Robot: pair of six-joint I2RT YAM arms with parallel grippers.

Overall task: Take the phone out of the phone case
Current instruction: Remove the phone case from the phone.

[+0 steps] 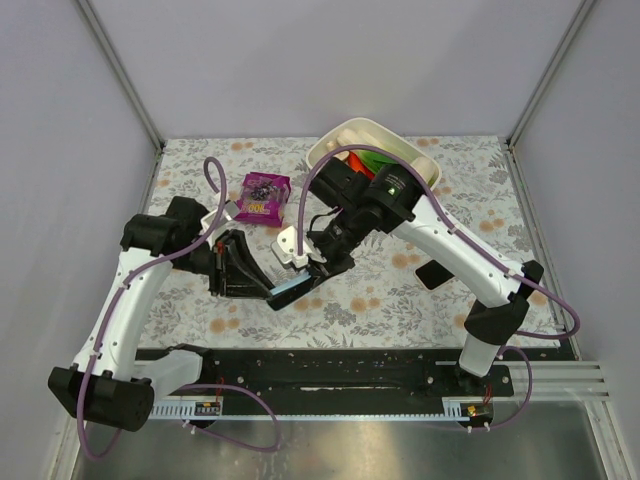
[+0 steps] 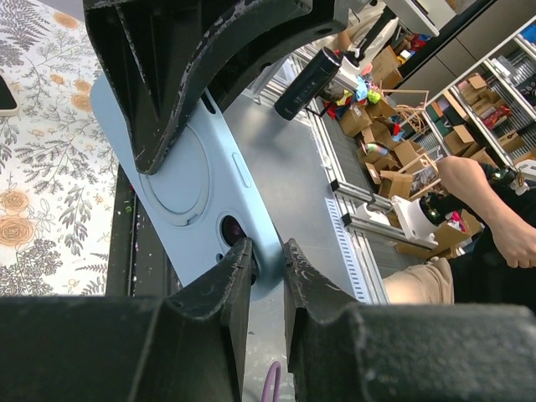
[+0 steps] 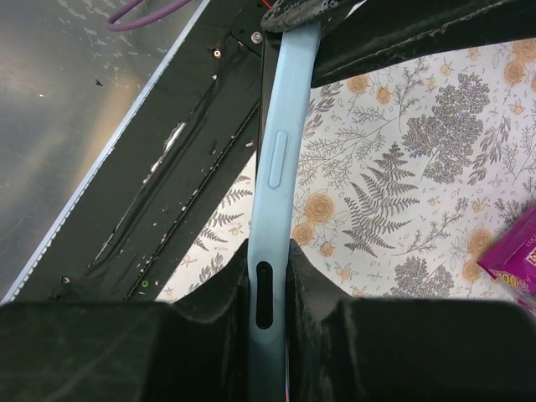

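Grey walls [image 1: 300,60] enclose a floral tablecloth [image 1: 470,205] where left claw [image 2: 266,251] and right claw [image 3: 270,261] both pinch the blue phone case [image 2: 201,184].

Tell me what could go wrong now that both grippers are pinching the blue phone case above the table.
The left gripper pinches only a corner of the phone case by the camera hole, so it may slip off. The right gripper grips just the thin edge; twisting could drop the case onto the table.
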